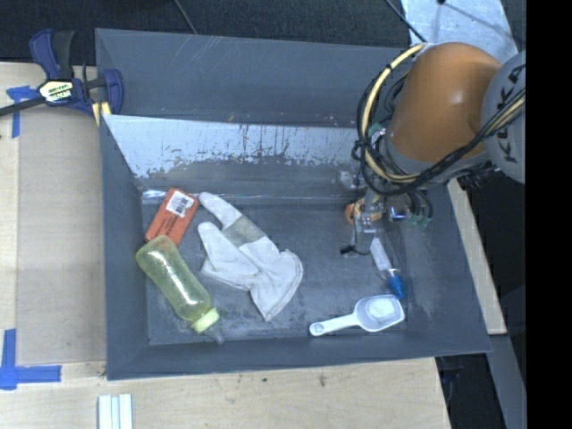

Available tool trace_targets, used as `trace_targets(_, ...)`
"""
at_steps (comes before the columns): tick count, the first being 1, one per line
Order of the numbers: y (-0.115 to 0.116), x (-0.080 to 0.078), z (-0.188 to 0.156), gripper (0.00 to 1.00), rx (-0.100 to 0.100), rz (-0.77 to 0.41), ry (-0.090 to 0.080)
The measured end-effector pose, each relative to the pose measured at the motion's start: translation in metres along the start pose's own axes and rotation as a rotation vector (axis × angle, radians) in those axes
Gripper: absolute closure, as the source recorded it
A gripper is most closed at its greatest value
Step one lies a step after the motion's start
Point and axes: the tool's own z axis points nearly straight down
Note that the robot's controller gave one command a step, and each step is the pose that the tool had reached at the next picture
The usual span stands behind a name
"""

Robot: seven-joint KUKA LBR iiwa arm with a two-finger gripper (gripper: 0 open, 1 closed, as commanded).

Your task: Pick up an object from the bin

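- The arm's orange cover (444, 105) and a loop of cables (375, 141) hide the wrist and part of the far right wall of the bin (268, 70). The grey arm part beside the cover is cut off at the view's right.
- The gripper (362, 238) hangs below the cover, low over the right part of the bin floor. It is small, dark and cluttered, so whether it is released or clenched cannot be told, nor whether it grips anything.
- A thin clear tube (384, 264) with a blue end lies slanted on the floor, just below and to the right of the gripper. Its upper end is right at the gripper's tip, but whether the two touch cannot be told. It looks like a syringe or a pen, though it is too small to be sure.
- A white scoop (362, 316) lies near the front wall. Its bowl is just beside the tube's blue end and its handle points left.
- A crumpled white glove (246, 262) lies mid-floor, well apart from the gripper.
- A yellow-green bottle (177, 286) lies on its side at the front left, just beside the glove, with its cap toward the front wall.
- An orange box (172, 214) with a white barcode label lies behind the bottle, close to its base.
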Motion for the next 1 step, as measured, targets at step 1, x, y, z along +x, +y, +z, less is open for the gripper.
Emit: trace_targets(1,0.0157,0.0051,0.0429,0.00,0.000,0.053,-0.007)
